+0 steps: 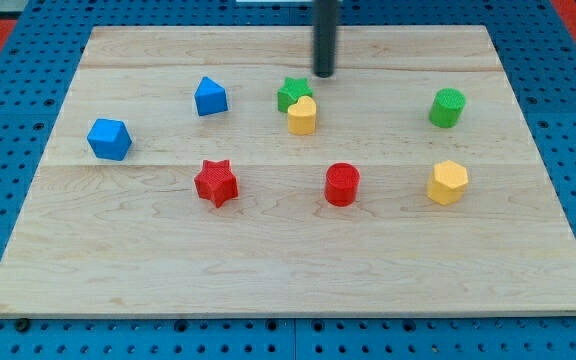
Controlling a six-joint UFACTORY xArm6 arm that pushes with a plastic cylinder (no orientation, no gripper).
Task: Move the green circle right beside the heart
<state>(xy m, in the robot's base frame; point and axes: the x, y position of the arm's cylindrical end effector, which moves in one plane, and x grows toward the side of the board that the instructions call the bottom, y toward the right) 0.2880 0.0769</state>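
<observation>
The green circle (pixel 447 107) sits at the view's right on the wooden board (pixel 288 270). The yellow heart (pixel 302 115) lies near the top middle, touching a green star (pixel 291 93) just above and left of it. My tip (pixel 324 74) is at the top middle, just above and right of the green star and heart, well to the left of the green circle and touching no block.
A blue triangle block (pixel 210 96) and a blue cube-like block (pixel 109 138) lie at the left. A red star (pixel 216 183), a red circle (pixel 342 184) and a yellow hexagon (pixel 448 182) lie across the middle row.
</observation>
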